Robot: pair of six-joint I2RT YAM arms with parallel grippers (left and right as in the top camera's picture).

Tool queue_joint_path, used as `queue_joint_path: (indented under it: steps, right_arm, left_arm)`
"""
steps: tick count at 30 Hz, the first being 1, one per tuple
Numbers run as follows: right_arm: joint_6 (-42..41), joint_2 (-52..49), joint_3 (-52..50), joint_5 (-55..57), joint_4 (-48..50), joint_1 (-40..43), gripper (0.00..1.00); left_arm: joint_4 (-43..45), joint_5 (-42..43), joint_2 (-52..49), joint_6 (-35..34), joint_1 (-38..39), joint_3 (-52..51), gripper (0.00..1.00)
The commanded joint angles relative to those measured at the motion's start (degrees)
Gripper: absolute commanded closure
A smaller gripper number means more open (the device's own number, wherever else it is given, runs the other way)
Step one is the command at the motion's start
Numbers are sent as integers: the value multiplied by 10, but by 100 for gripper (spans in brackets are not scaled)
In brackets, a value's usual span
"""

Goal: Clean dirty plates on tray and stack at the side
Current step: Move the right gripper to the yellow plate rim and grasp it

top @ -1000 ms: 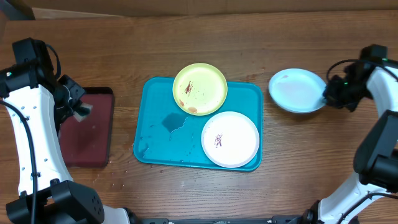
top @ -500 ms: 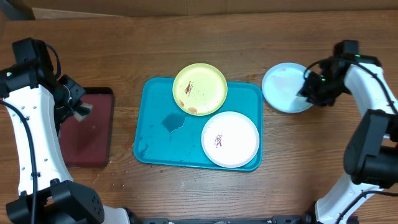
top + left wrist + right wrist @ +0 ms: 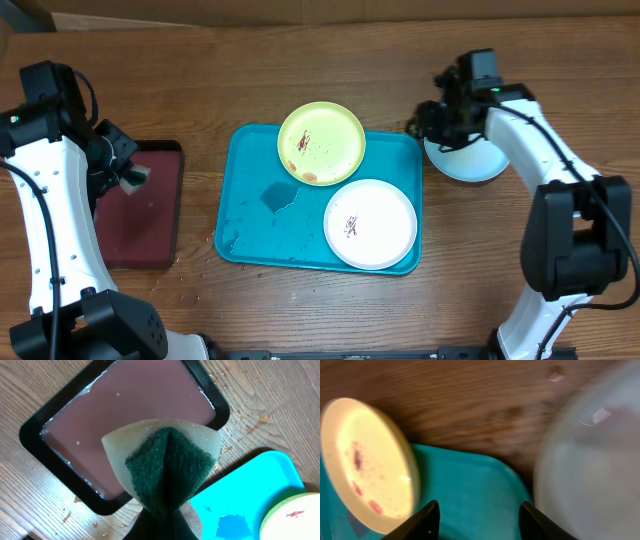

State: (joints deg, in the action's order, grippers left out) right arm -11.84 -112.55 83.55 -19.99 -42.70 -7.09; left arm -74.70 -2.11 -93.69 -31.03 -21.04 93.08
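The turquoise tray [image 3: 250, 205] holds a lime-green plate [image 3: 321, 142] overlapping its far rim and a white plate [image 3: 370, 224] at its near right; both carry reddish smears. A pale blue plate [image 3: 468, 162] lies on the table right of the tray, partly under my right arm. My right gripper [image 3: 428, 122] hovers open over the tray's far right corner [image 3: 470, 480], between the green plate [image 3: 370, 465] and the pale blue plate [image 3: 590, 475], holding nothing. My left gripper [image 3: 165, 527] is shut on a folded green-and-beige sponge [image 3: 165, 467], above the maroon tray.
A black-rimmed maroon tray [image 3: 140, 215] with liquid in it [image 3: 125, 415] sits left of the turquoise tray. Water drops dot the wood around it, and a puddle lies on the turquoise tray's left half [image 3: 280, 195]. A cardboard edge runs along the table's far side.
My right gripper slid the pale blue plate a little leftward, let go, opened, and moved left across it to the tray's far right corner. The left arm has not moved.
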Motion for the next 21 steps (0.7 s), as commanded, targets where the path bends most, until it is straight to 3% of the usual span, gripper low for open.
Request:
queue_joint_path:
  steps: [1, 4, 10, 21]
  right_arm:
    - [4, 12, -3, -7, 50, -57, 44]
    - [4, 3, -3, 59, 80, -101, 38]
    - [14, -28, -3, 143, 112, -157, 37]
    - [12, -68, -3, 156, 126, -163, 37]
  left_arm:
    - [2, 3, 2, 19, 1, 0, 96]
    - [1, 7, 2, 28, 1, 0, 96]
    - [-2, 10, 2, 28, 2, 0, 96]
    - [0, 18, 2, 28, 2, 0, 96]
